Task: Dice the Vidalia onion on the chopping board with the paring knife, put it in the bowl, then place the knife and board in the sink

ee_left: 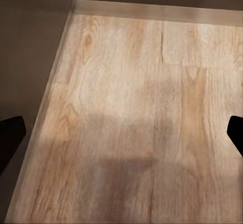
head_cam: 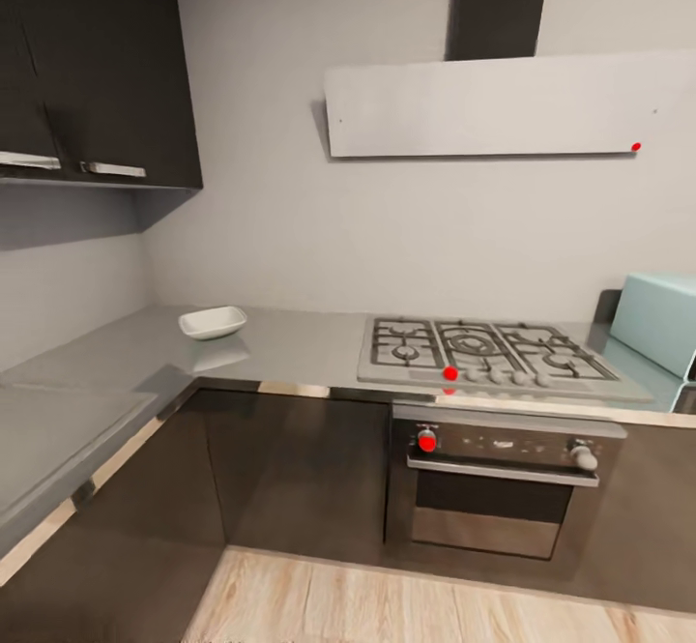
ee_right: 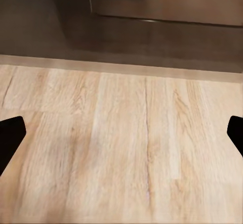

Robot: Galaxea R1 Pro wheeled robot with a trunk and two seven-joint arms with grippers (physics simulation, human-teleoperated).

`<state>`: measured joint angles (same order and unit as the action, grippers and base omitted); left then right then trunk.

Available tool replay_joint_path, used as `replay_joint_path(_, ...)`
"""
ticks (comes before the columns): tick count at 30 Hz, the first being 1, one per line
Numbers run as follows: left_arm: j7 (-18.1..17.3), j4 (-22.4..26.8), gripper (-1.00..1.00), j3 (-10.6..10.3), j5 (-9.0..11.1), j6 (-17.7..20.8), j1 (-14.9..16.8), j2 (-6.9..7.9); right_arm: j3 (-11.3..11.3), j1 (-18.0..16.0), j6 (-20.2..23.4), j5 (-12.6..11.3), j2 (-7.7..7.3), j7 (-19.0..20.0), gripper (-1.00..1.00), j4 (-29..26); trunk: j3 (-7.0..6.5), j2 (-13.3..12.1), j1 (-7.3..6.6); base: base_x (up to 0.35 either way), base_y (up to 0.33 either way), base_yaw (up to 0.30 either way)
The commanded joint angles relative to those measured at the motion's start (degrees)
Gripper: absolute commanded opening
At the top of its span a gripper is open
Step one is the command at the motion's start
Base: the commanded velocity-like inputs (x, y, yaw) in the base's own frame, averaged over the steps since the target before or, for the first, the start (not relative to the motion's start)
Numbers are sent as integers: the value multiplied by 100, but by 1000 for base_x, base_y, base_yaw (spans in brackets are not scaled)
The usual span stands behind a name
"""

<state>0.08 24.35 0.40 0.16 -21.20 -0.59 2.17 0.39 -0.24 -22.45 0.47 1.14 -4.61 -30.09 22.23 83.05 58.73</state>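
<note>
A shallow white square bowl [head_cam: 213,322] sits on the grey glossy countertop [head_cam: 290,343] near the inner corner, left of the hob. My left gripper [ee_left: 124,138] hangs open over the pale wooden floor beside a dark cabinet base, nothing between its fingers. My right gripper [ee_right: 124,138] is open too, above the floor in front of the dark cabinet plinth, holding nothing. The onion, the sink, the chopping board and the paring knife are out of view.
A gas hob [head_cam: 488,353] with a red knob lies in the worktop above an oven [head_cam: 498,483]. A pale turquoise appliance [head_cam: 662,324] stands at far right. Dark wall cabinets [head_cam: 92,73] hang at upper left, an extractor hood [head_cam: 507,106] over the hob. A counter wing [head_cam: 58,440] runs along the left.
</note>
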Motion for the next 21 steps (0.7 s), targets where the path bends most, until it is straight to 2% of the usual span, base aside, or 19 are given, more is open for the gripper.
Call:
replay_joint_path(1, 1, 9, 100, 4, 1, -7, -2, 0, 5, -2, -14, 6, 1, -23, 100, 3, 5, 3, 0, 15, -272, 206)
replay_joint_path(10, 1, 9, 100, 4, 1, -4, -2, 2, 5, -2, -14, 6, 1, -23, 100, 3, 5, 3, 0, 144, -221, 181)
replay_joint_path(15, 1, 9, 100, 4, 1, -5, -2, 2, 5, -2, -14, 6, 1, -23, 100, 3, 5, 3, 0, 187, -29, 100)
replay_joint_path(21, 1, 9, 100, 4, 1, -7, -2, 2, 5, -3, -14, 6, 1, -23, 100, 3, 5, 3, 0, 168, 14, 197)
